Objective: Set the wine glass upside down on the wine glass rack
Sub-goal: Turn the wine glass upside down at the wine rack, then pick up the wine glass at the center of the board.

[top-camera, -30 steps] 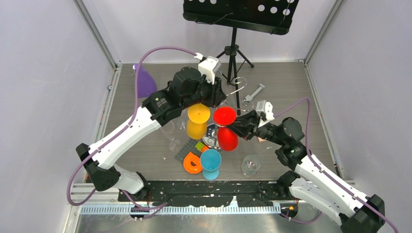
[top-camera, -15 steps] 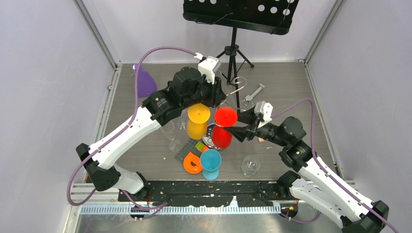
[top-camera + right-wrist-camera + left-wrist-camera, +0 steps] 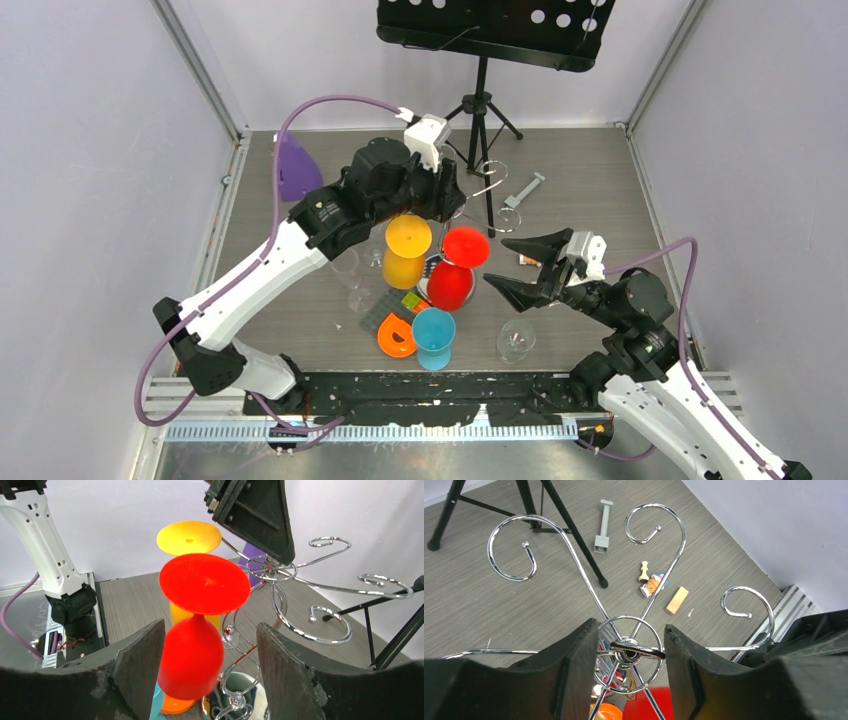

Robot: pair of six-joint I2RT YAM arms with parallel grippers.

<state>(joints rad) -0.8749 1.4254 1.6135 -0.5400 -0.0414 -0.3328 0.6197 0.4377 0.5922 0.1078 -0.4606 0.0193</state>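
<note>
**Hung glass: dislodgement risk**

Red wine glass hangs inverted on wine glass rack, at 3 o'clock of yellow glass. Right gripper, farther toward 3 o'clock: spread, empty. Left gripper straddles rack top; grip cannot be told. Jolting there may unseat the glass.

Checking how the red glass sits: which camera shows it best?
Right wrist: the red wine glass shows large near the middle, upside down, foot on top. Top external shows it small from above; left wrist catches only a red sliver at its bottom edge.
</note>
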